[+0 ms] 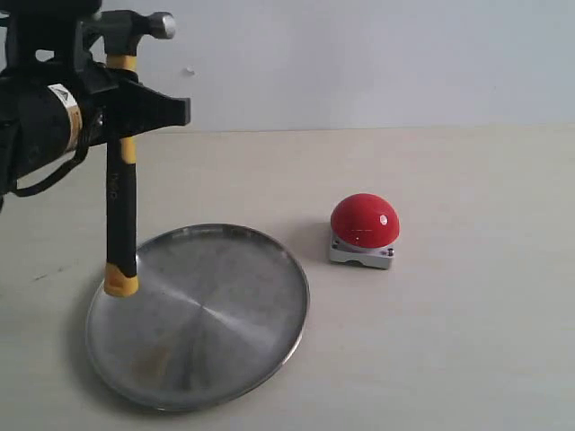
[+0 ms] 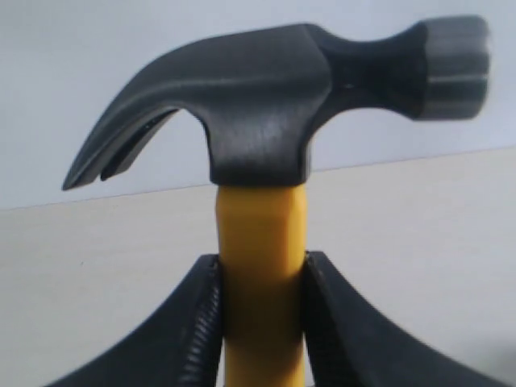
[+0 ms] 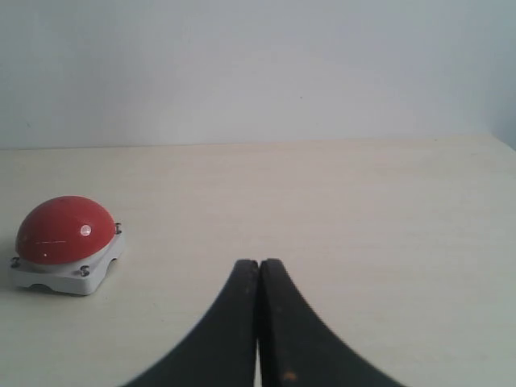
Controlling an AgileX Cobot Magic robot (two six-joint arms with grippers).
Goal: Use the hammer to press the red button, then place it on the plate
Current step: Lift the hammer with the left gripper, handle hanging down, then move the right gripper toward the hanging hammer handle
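The hammer [image 1: 119, 193] hangs upright from my left gripper [image 1: 126, 106], head up at the top left, its yellow handle end just above the left rim of the plate [image 1: 225, 341]. In the left wrist view the left gripper [image 2: 262, 270] is shut on the hammer [image 2: 258, 137], clamping the yellow neck just under the dark steel head. The red button [image 1: 364, 222] sits on its grey base to the right of the plate, untouched. My right gripper [image 3: 259, 266] is shut and empty, well above the table, with the red button [image 3: 64, 232] off to its side.
A pale wooden table [image 1: 467, 341] carries everything, with a plain light wall behind. My left arm's black body [image 1: 45, 117] fills the upper left corner of the exterior view.
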